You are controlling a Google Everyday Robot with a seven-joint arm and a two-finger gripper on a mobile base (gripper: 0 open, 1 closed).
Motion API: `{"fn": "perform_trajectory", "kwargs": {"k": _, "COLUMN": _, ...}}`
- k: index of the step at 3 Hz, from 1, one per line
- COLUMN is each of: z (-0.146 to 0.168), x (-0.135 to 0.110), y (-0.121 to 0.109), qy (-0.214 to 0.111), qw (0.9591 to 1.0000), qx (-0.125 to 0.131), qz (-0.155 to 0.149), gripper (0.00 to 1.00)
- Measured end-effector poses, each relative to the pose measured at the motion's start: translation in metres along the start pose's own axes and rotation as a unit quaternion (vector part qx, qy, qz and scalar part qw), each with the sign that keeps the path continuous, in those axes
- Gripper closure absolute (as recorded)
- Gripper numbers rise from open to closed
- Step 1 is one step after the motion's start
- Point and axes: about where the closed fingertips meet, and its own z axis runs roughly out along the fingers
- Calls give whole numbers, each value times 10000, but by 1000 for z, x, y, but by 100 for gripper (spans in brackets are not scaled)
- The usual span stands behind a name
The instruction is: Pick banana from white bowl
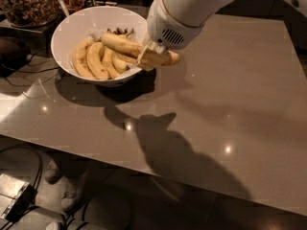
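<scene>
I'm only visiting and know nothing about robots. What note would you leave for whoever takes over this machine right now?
Hand: at the right rim of the white bowl, apparently closed around the long banana.
Banana: left end over the bowl, right tip poking past the rim. Shorter bananas lie inside.
Done: grasp.
Left: lift the banana clear of the bowl.

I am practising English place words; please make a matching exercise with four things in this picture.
1 banana
2 white bowl
3 gripper
4 glass container

A top left of the picture, behind the bowl
B round and deep, on the table
C at the bowl's right rim, closed on the fruit
D sticking out past the bowl's right rim

Pairs: 1-D, 2-B, 3-C, 4-A.
</scene>
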Motion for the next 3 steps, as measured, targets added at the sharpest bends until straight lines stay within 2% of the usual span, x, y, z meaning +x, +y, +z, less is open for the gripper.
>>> {"fn": "perform_trajectory", "kwargs": {"k": 2, "z": -54, "x": 11, "y": 55, "qy": 123, "qw": 9964, "qx": 588, "qz": 594, "gripper": 100}}
{"fn": "perform_trajectory", "kwargs": {"k": 3, "z": -64, "x": 4, "y": 58, "qy": 86, "qw": 9962, "qx": 678, "qz": 531, "gripper": 100}}
